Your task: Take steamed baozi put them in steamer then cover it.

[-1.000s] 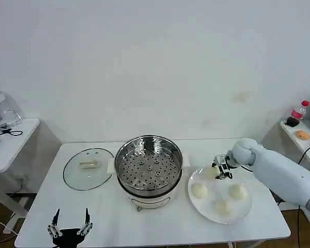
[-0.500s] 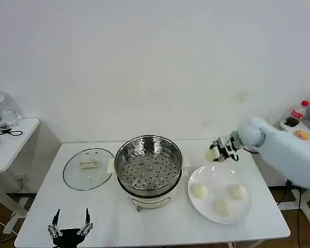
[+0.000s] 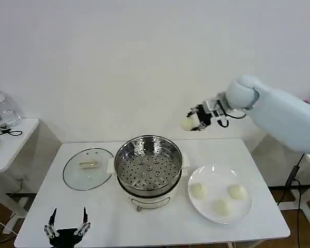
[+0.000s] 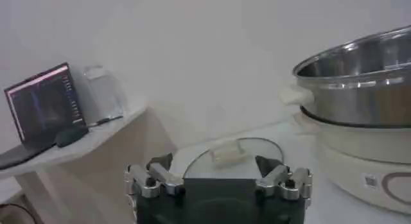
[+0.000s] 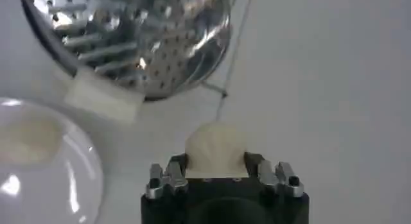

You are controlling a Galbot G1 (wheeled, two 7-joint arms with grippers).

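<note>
My right gripper (image 3: 192, 122) is raised high above the table, just right of and behind the steamer (image 3: 149, 164), shut on one cream-white baozi (image 3: 188, 123). The right wrist view shows that baozi (image 5: 216, 151) pinched between the fingers, with the steamer's perforated tray (image 5: 138, 33) below. Three baozi lie on the white plate (image 3: 213, 175) at the right: one at its left (image 3: 199, 190), one at its right (image 3: 237, 191), one at the front (image 3: 221, 206). The glass cover (image 3: 88, 168) lies flat left of the steamer. My left gripper (image 3: 66, 226) hangs open at the table's front left corner.
A small white side table (image 3: 13, 139) with a clear jug stands at the far left. Another side table with a bottle was at the far right, now behind my right arm. The left wrist view shows a laptop (image 4: 45, 103) on the side table.
My right gripper lifted a baozi off the plate's back left and carried it up and to the left, toward the steamer. The left arm barely moved.
</note>
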